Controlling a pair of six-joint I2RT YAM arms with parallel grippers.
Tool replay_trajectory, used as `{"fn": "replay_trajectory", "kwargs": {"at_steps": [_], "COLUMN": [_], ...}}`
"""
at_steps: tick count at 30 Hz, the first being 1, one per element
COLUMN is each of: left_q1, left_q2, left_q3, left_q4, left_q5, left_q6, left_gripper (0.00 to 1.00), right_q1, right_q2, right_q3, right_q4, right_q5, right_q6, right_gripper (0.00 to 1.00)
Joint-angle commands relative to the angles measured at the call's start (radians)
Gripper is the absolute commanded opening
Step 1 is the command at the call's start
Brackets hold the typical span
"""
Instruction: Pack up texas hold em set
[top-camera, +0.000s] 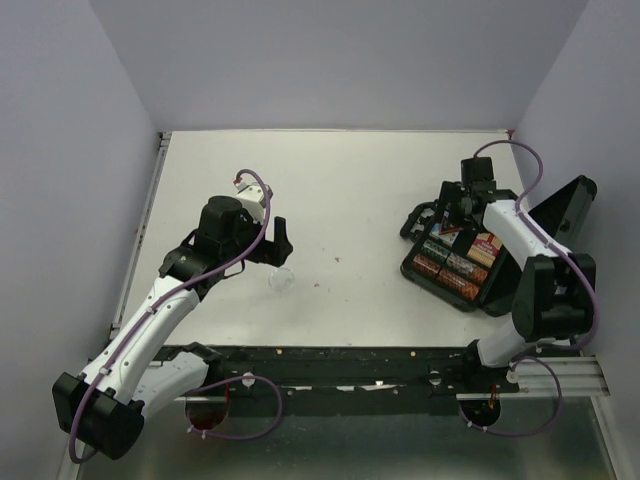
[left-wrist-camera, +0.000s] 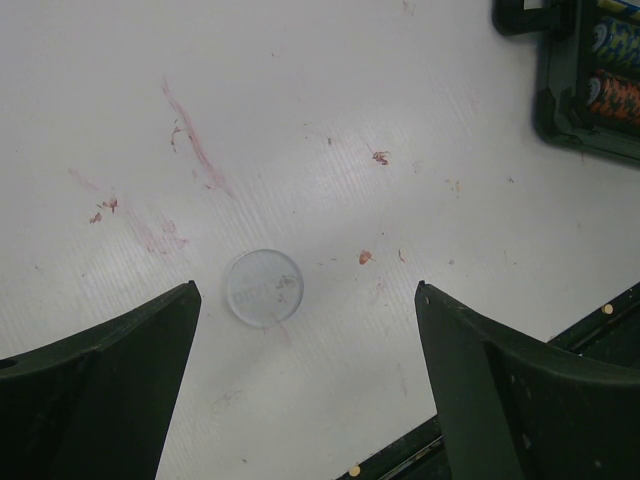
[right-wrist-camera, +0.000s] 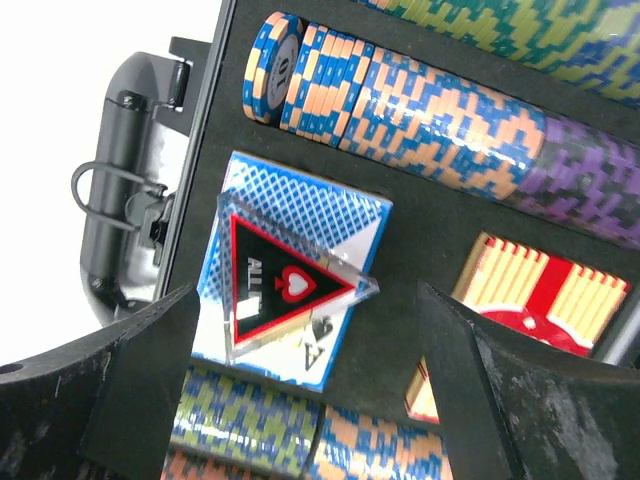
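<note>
The black hinged case (top-camera: 417, 268) of the texas hold em set lies open at the right of the table, holding chip rows (right-wrist-camera: 420, 100), a blue card box (right-wrist-camera: 300, 215) and a red card box (right-wrist-camera: 540, 295). A triangular red-black marker (right-wrist-camera: 285, 285) lies on the blue box. My right gripper (right-wrist-camera: 305, 300) hovers open just above it, touching nothing. A clear round marker (left-wrist-camera: 263, 287) lies on the table (top-camera: 350, 200) left of centre. My left gripper (left-wrist-camera: 305, 295) stands open over it, the disc near the left finger (left-wrist-camera: 110, 380).
The case's upright lid (top-camera: 560, 215) stands behind the right arm. The case's handle and latch (right-wrist-camera: 125, 200) face the table's middle. Small red specks (left-wrist-camera: 380, 157) dot the white surface. A black rail (top-camera: 340, 360) runs along the near edge.
</note>
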Motion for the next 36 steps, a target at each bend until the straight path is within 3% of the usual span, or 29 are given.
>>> {"fn": "replay_trajectory", "kwargs": {"at_steps": [1, 7, 12, 16, 22, 29, 36], "left_q1": [0.004, 0.043, 0.174, 0.242, 0.25, 0.25, 0.25], "left_q2": [-0.02, -0.027, -0.063, -0.099, -0.139, -0.175, -0.179], "left_q3": [-0.008, 0.0, 0.003, -0.005, -0.015, -0.028, -0.031], "left_q4": [0.017, 0.008, 0.0, 0.012, 0.017, 0.029, 0.035], "left_q5": [0.015, -0.017, -0.051, -0.059, -0.138, -0.169, -0.178], "left_q6": [-0.007, -0.013, -0.024, -0.03, -0.03, -0.036, -0.041], "left_gripper": [0.97, 0.98, 0.98, 0.98, 0.98, 0.98, 0.98], "right_q1": [-0.006, 0.034, 0.239, 0.454, 0.736, 0.905, 0.999], "right_q2": [-0.154, -0.316, -0.324, -0.243, -0.055, 0.186, 0.334], "right_q3": [0.036, 0.058, 0.053, 0.052, 0.107, 0.21, 0.237], "right_q4": [-0.03, -0.044, -0.019, 0.057, 0.137, 0.217, 0.332], "right_q5": [0.004, -0.112, -0.062, -0.04, 0.101, 0.037, 0.01], "right_q6": [-0.048, -0.03, 0.031, 0.097, 0.122, 0.153, 0.173], "right_gripper": [0.95, 0.95, 0.95, 0.93, 0.94, 0.93, 0.92]}}
